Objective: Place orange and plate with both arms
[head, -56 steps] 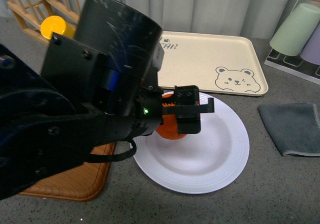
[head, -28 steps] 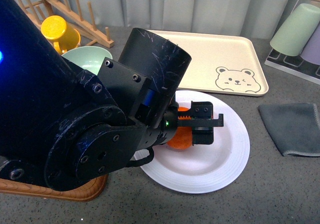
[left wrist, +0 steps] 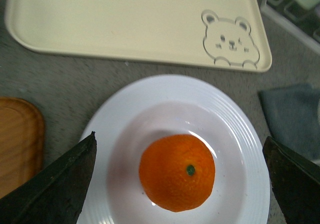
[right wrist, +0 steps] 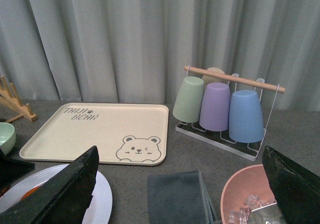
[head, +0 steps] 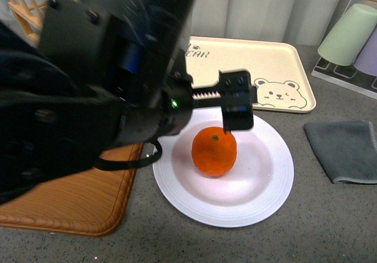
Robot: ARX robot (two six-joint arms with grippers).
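The right wrist view shows me the rack of upturned green, purple and blue cups (right wrist: 217, 106) and the pink bowl (right wrist: 235, 184) near it. The front view shows the brown wooden board (head: 88, 204) on the left.

The left wrist view looks down on the round bright orange (left wrist: 177, 172), green stem dot up. It sits near the middle of the large white ridged plate (left wrist: 240, 134).

A strip of grey table (left wrist: 65, 78) separates the plate's far rim from the beige rectangular bear tray (left wrist: 125, 18). The board's edge lies just beside the plate, and the folded grey cloth (head: 344, 151) lies apart on the right.

The left gripper (left wrist: 178, 181) hangs over the orange, its jaws wide apart and clear of the fruit on both sides. The right gripper (right wrist: 177, 194) has its jaws spread wide too, holding nothing.
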